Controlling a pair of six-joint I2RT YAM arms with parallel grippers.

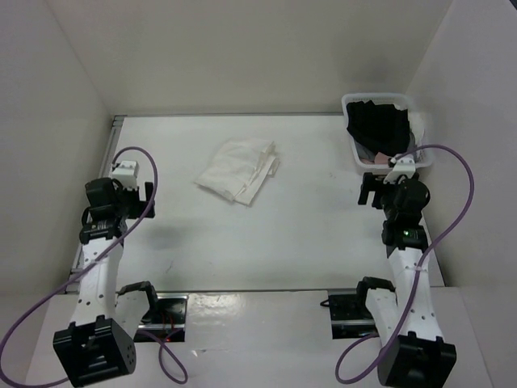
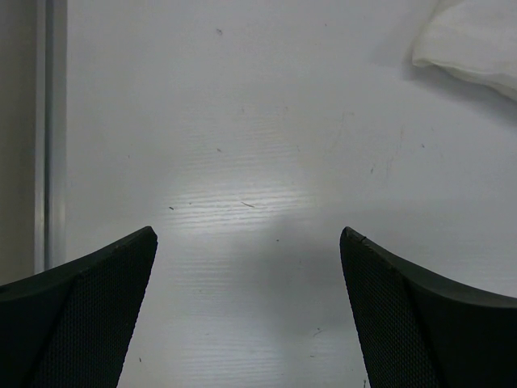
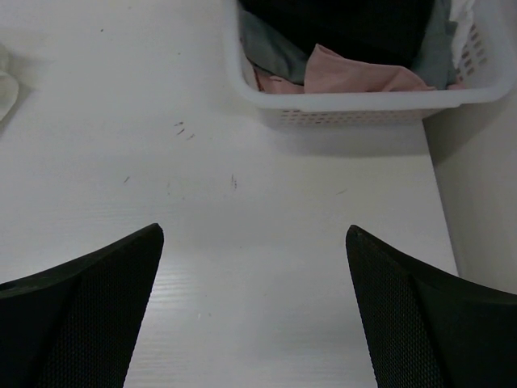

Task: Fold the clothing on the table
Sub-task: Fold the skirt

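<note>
White clothing [image 1: 237, 170] folded on table [image 1: 307, 234], open surface around, left pincer [image 2: 248, 234] gaping by rail [image 2: 44, 129], right pincer [image 3: 254, 230] gaping near bin [image 3: 355, 103]

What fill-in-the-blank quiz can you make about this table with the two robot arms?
1. The white clothing lies on the table, touched by ____ gripper.
2. The left gripper and the right gripper are both ____.
3. The bin at the table's far right corner holds a big garment coloured ____.
Missing words: neither; open; black.
</note>
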